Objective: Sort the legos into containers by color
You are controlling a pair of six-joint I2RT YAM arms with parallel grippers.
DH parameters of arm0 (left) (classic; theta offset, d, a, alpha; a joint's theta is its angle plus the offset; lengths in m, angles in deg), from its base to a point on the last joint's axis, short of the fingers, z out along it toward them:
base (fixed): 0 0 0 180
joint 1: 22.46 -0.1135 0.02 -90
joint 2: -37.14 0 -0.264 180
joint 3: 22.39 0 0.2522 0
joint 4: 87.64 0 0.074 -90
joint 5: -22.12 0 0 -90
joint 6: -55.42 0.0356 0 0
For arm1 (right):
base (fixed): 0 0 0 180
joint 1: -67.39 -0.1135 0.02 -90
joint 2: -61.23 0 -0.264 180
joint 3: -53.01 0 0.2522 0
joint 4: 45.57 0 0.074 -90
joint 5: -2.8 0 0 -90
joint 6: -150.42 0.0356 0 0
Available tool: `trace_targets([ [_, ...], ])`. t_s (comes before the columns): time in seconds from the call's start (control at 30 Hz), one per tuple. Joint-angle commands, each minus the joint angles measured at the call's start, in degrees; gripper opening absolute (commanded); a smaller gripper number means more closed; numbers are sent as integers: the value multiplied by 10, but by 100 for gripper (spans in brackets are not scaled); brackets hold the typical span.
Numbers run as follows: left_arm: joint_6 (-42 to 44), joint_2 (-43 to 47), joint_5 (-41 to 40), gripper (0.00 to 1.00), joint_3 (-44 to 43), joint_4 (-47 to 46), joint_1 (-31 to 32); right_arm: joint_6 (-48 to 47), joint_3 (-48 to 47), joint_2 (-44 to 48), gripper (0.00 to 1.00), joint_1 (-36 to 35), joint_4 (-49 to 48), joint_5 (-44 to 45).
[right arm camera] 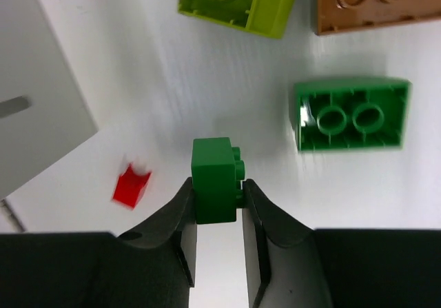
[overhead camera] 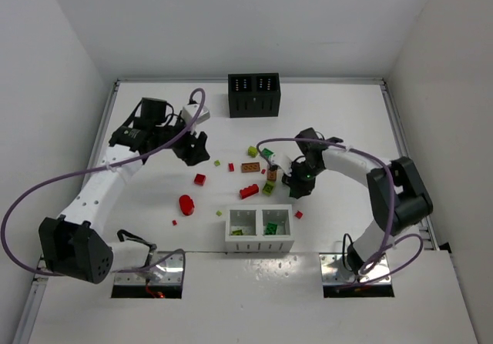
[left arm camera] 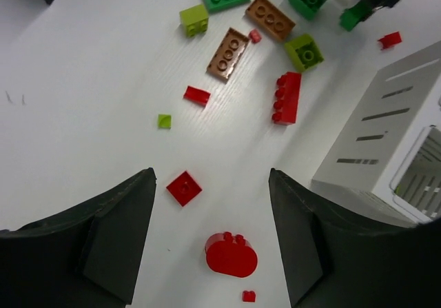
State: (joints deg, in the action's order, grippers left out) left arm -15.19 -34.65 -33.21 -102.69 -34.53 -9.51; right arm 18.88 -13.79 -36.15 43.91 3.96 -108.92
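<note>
1. Two fingers of the right gripper point(right arm camera: 217, 189) are clamped on a small dark green brick point(right arm camera: 212, 158). Its studs point sideways toward one finger, so we judge the grip to run from the stud face to the underside. We cannot tell whether it is clear of the table point(right arm camera: 207, 80).
2. The brick is stubby, almost cubic, with no real long axis. It is glossy and the same deep green as the larger upturned green brick point(right arm camera: 351, 115) lying just beyond it.
3. The relation we care about is this: from the right gripper, the white container point(overhead camera: 259, 245) lies toward the arm bases and toward the robot's left, near but apart. Its long axis runs left to right, with two compartments side by side. The right arm is the nearer one, and it is closest to the right-hand compartment.
4. That compartment seems to hold dark green pieces and the other lime ones, so we judge the right-hand one to be the goal.
5. A small red piece point(right arm camera: 131, 186) lies on the table between the held brick and the box wall.
6. The left gripper point(left arm camera: 210, 180) hangs with its fingers well apart and holds nothing. It is above a red square tile point(left arm camera: 184, 187) and a rounded red piece point(left arm camera: 231, 255).
7. The black container point(overhead camera: 253, 95) stands at the far edge, well apart from both arms.
</note>
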Motion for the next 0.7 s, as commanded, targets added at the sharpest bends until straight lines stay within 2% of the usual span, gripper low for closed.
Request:
trace_targets([
  [0.0,-1,1,-13,73,13,-59,-14,23,-7,103,2,4,37,-12],
  [0.1,-14,-47,-42,71,7,-65,-20,52,-34,177,0,9,83,-12],
  [0.23,-14,-122,-48,67,-22,-60,-20,85,-87,233,0,9,126,-7],
  [0.3,-14,-163,-62,67,-42,-60,-7,90,-108,244,0,9,164,-40],
  [0.43,-20,-232,-74,67,-83,-65,4,98,-154,255,0,-23,188,-76],
  [0.53,-45,-257,-81,68,-95,-88,4,81,-196,209,0,-49,244,-95],
  [0.67,-52,-284,-93,70,-115,-116,29,76,-203,212,0,-106,260,-104],
])
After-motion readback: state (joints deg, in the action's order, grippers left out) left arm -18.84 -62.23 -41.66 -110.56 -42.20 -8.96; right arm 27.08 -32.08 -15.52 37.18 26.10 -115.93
